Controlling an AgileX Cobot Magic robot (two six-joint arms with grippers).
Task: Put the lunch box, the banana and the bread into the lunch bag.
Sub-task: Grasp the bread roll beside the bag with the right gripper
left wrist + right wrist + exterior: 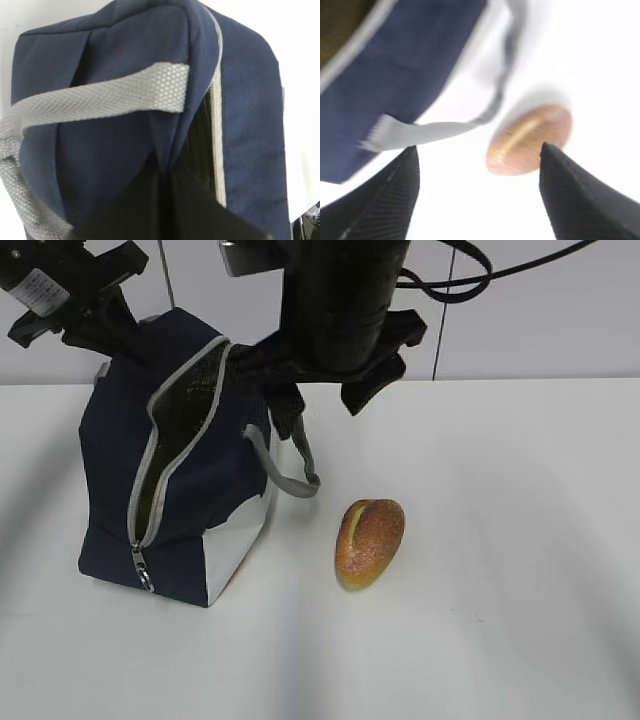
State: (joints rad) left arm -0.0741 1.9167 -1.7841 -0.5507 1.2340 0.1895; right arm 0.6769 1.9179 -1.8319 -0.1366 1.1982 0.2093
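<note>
While the lunch bag stands unzipped at the left of the exterior frame on the white table, I see the bread lying just right of it, near the grey strap handle hanging down the bag's side. My left gripper is pinched together on the bag's navy fabric beside the zipper. My right gripper hovers with fingers spread wide, the bread between them below.
</note>
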